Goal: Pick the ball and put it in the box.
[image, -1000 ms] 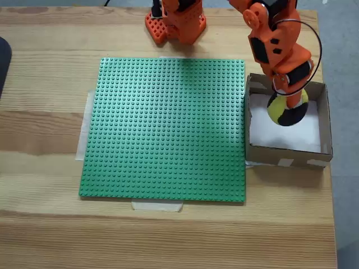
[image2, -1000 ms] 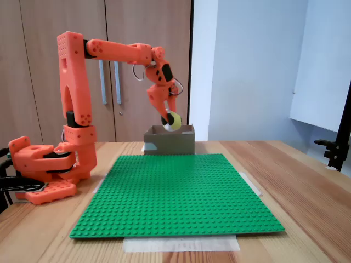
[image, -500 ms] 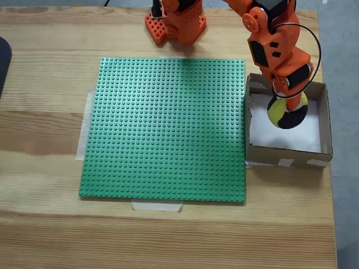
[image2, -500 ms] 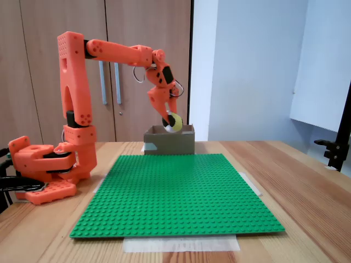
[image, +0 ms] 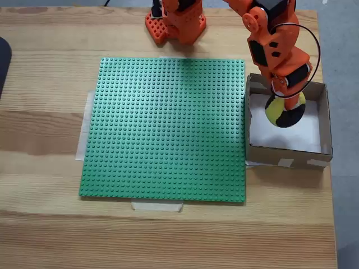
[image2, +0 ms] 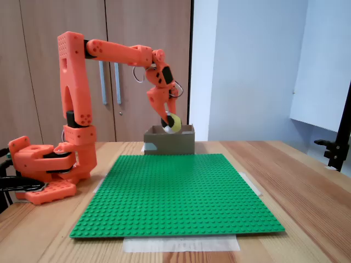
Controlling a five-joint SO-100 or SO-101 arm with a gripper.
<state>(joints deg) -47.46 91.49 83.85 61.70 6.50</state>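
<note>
Over box point(image: 322, 120): ball point(image: 283, 112) slightly lower.

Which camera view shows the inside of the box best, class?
The fixed view from above: the box lies open to it, showing its white bottom, all four walls and the ball held in the gripper over it. The fixed view from the table's end shows just its brown outer wall.

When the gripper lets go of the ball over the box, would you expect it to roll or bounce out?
Probably not. The ball hangs low over the box, about level with the rim in the side fixed view, so any drop looks short. Being round, it may roll on the white floor, but the walls should stop it. The gripper is clamped on it.
</note>
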